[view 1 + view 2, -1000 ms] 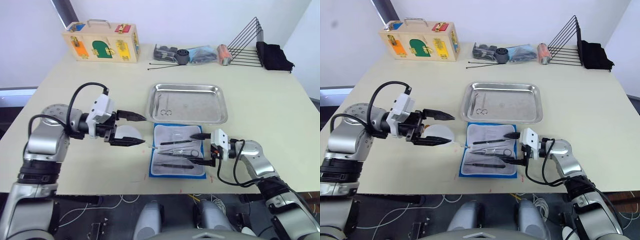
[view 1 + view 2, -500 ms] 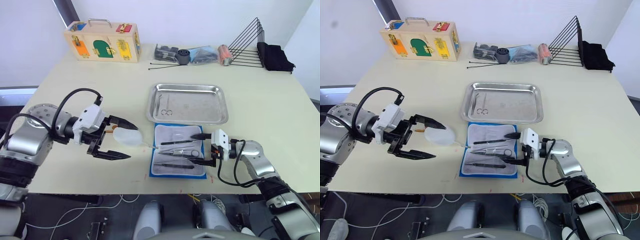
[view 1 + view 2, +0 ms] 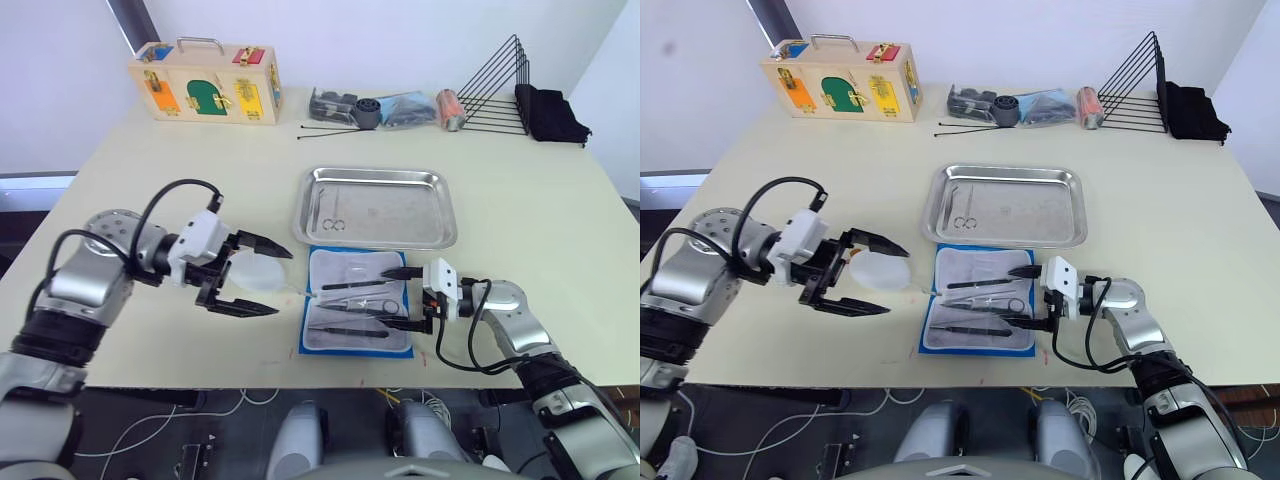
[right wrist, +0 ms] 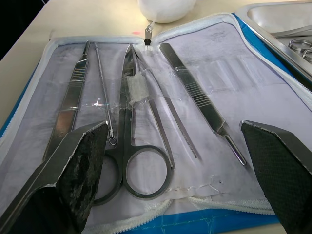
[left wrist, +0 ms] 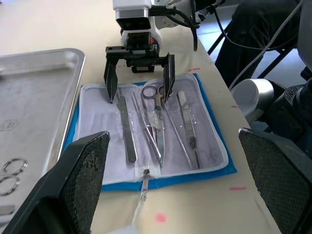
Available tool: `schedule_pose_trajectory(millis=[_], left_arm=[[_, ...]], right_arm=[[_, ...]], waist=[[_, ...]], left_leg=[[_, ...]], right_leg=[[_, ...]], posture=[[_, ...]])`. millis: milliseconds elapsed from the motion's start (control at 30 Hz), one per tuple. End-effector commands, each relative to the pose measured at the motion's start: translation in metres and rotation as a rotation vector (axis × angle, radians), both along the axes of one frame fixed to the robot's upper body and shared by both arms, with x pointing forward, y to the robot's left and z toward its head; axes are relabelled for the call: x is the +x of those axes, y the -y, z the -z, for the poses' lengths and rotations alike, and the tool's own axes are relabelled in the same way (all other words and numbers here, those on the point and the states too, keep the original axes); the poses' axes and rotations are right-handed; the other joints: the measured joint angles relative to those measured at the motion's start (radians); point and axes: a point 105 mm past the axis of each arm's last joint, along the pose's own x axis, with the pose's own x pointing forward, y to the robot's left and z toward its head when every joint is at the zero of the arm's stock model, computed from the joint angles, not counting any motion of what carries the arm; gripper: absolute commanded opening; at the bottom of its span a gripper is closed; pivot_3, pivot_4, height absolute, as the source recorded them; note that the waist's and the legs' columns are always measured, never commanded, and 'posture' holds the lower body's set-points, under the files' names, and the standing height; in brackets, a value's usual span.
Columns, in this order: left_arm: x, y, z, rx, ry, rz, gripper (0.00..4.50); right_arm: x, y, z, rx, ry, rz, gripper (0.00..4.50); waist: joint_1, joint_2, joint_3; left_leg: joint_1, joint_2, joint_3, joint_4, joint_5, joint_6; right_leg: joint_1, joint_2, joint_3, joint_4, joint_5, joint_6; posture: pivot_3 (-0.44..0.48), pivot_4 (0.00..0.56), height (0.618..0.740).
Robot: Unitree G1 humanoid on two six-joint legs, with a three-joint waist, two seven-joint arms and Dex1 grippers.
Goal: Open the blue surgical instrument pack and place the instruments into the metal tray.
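Cream tabletop (image 3: pixel 150 180) is carrying the whole job, with a white wall behind it. At its near edge the right gripper (image 3: pixel 398 297) is hovering with its jaws spread wide over the right end of the blue surgical instrument pack (image 3: pixel 356 312), one fingertip toward the tray side and the other toward the near side, neither gripping anything. The pack is lying unzipped and flat, clear whitish lining up, just in front of the metal tray (image 3: pixel 377 206).

The instruments (image 4: pixel 131 117) are lying side by side under thin retaining strips: scissors (image 4: pixel 127 151) with their rings nearest the right gripper, forceps and a slim scalpel-like handle (image 4: pixel 202 105) on one side, a probe and a second such handle on the other. One pair of scissors (image 3: pixel 334 222) is already sitting in the tray.

The left gripper (image 3: pixel 252 276) is hanging wide open beside the pack's left edge, over the white oval pad (image 3: pixel 256 272), holding nothing.

For the step in hand, I judge the cleanest pick is one instrument at a time: narrowing the right jaws around a single handle near its end, then drawing it lengthwise out from under the strips rather than lifting straight up, which would likely drag the pack along. The left gripper could be pinning the pack's edge meanwhile. Thin steel lying flat is likely to slip, so a low, slow approach seems wise.
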Motion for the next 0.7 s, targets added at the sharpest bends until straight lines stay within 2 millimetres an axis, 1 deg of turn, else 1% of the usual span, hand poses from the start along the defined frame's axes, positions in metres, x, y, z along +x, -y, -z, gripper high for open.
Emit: schedule_pose_trajectory(millis=[33, 133, 400, 567, 700], left_arm=[[0.000, 0.007, 0.003, 0.024, 0.026, 0.066, 4.47], [0.003, 0.012, 0.011, 0.034, 0.031, 0.073, 4.47], [0.013, 0.022, 0.021, 0.021, 0.009, 0.065, 4.47], [0.026, 0.029, 0.032, 0.044, 0.008, 0.026, 4.47], [0.033, 0.039, 0.039, 0.049, 0.007, 0.015, 4.47]], right_arm=[[-0.014, 0.013, 0.042, -0.120, -0.154, 0.019, 4.50], [-0.015, 0.013, 0.041, -0.117, -0.154, 0.005, 4.50], [-0.021, 0.015, 0.038, -0.103, -0.178, -0.047, 4.50], [-0.022, 0.017, 0.040, -0.128, -0.182, -0.066, 4.50], [-0.022, 0.019, 0.041, -0.142, -0.174, -0.071, 4.50]], waist=[[0.000, -0.001, 0.000], [0.000, 0.000, 0.000], [0.003, 0.000, 0.000], [0.007, 0.001, 0.001], [0.007, 0.001, 0.001]], left_leg=[[0.000, 0.000, 0.000, 0.000, 0.000, 0.000], [0.000, 0.000, 0.000, 0.000, 0.000, 0.000], [-0.001, 0.000, -0.001, 0.000, 0.000, 0.000], [-0.001, -0.001, -0.001, 0.000, 0.000, 0.000], [-0.001, -0.001, -0.001, 0.000, 0.000, 0.000]], right_leg=[[0.000, 0.000, 0.000, 0.000, 0.000, 0.000], [0.000, 0.000, 0.000, 0.000, 0.000, 0.000], [0.000, 0.000, 0.000, 0.000, 0.000, 0.000], [0.000, 0.000, -0.001, 0.000, 0.000, 0.000], [0.000, 0.000, -0.001, 0.000, 0.000, 0.000]], posture=[[0.000, 0.150, 0.740], [0.000, 0.150, 0.740], [0.000, 0.150, 0.740], [0.000, 0.150, 0.740], [0.000, 0.150, 0.740]])
